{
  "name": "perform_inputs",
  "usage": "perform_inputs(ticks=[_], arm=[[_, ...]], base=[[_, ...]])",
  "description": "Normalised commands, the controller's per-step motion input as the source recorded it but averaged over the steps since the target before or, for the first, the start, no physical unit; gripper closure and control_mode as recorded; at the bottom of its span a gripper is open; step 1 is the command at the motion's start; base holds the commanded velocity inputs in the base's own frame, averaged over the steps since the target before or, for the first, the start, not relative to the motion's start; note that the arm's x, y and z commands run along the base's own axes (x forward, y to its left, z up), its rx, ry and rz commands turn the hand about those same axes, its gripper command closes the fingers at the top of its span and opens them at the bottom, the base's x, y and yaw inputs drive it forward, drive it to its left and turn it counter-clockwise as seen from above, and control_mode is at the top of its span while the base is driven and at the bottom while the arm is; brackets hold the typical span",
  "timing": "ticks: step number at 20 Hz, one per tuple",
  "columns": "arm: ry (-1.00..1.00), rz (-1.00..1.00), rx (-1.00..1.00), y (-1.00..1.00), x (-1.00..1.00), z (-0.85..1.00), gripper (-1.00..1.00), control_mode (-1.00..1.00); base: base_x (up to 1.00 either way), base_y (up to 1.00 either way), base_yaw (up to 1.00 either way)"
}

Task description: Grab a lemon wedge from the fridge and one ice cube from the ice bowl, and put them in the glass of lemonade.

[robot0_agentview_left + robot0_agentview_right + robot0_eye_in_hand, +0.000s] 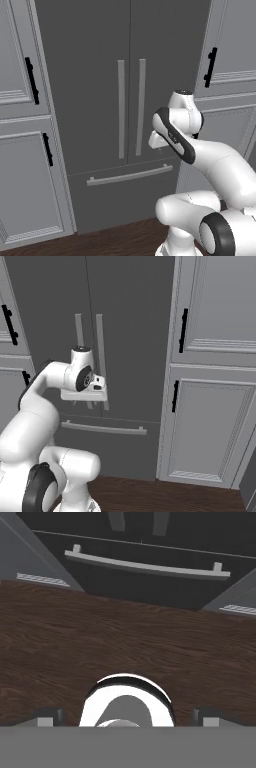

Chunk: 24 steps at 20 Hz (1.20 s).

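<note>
My hand (128, 717) points down at the dark brown wood-plank floor (100, 642), its two small dark fingertips (47, 716) standing wide apart with nothing between them. In the right base view the hand (85, 393) hangs in front of the lower part of the doors, close to the handles but not touching them as far as I can tell.

Beyond it stands the tall dark grey double-door fridge (100, 50), both doors shut. Its two long light-grey vertical bar handles (121, 107) sit side by side at the centre seam, and a horizontal light-grey bar (130, 175) crosses the bottom drawer. Lighter grey panelled cabinets with black handles (30, 80) flank it on both sides.

The lemon wedge must be inside, behind those doors, so I cannot say where on the shelves it lies. The door comes first. I judge it stiff and heavy, swinging about an outer hinge, so I would take the bar handle near its middle, jaws straddling it crosswise, and pull along an arc. The bar looks smooth and may slip. The wedge itself should be light, soft and wet, needing a gentle pinch across its sides.
</note>
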Motion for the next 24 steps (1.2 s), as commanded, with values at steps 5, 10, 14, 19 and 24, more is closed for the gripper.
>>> perform_inputs(ticks=[5,10,14,19,24], arm=[[-0.36,-0.09,0.00,0.22,0.77,0.45,-1.00,-1.00],[-0.44,-0.13,0.02,0.16,1.00,0.46,-1.00,-1.00],[-0.42,-0.02,0.06,0.03,1.00,0.19,-1.00,-1.00],[-0.17,0.00,0.04,0.00,0.78,-0.25,-1.00,-1.00],[0.00,0.00,0.00,-0.02,0.26,-0.13,-1.00,-1.00]], base=[[0.00,0.00,0.00],[0.00,0.00,0.00],[0.00,0.00,0.00],[0.00,0.00,0.00],[0.00,0.00,0.00]])
